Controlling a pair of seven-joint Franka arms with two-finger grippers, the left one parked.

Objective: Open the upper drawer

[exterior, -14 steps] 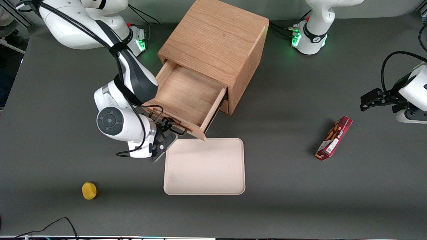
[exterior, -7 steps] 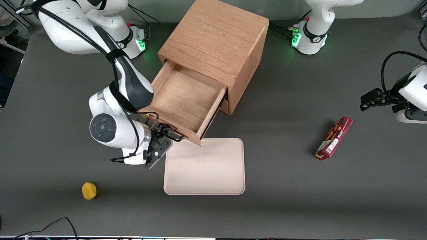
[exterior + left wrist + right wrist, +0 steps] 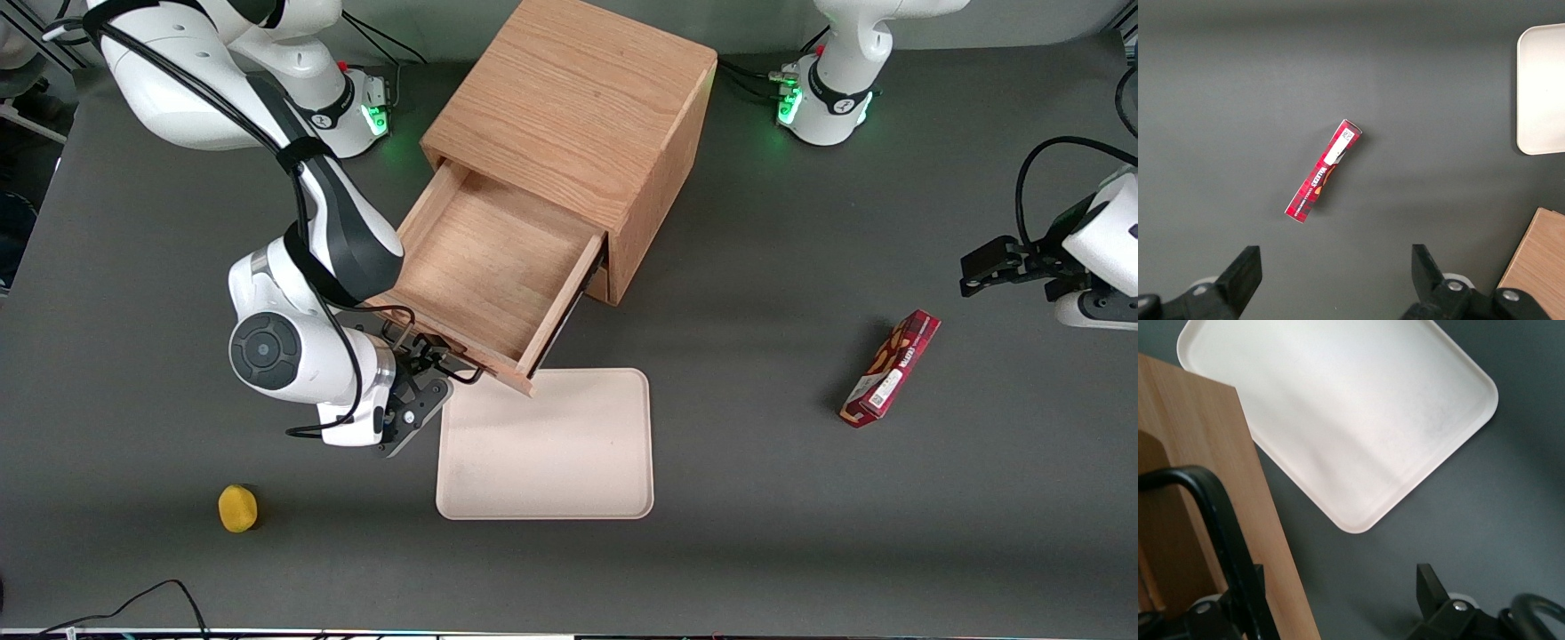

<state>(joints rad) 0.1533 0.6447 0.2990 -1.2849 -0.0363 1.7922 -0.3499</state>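
Now the upper drawer (image 3: 484, 267) stands pulled out.
Gripper (image 3: 433, 369) sits at the handle (image 3: 1225, 540), fingers spread around it, beside the tray (image 3: 546, 444).

One of each on the dark table (image 3: 765, 498).

One oak cabinet (image 3: 578, 107), with one upper drawer (image 3: 493, 267) pulled out and one black bar handle (image 3: 1221, 540). One cream tray (image 3: 547, 444), one red snack box (image 3: 891, 367), one small yellow object (image 3: 237, 508). One gripper (image 3: 425, 380) at the drawer front, nearer the front camera than the cabinet.
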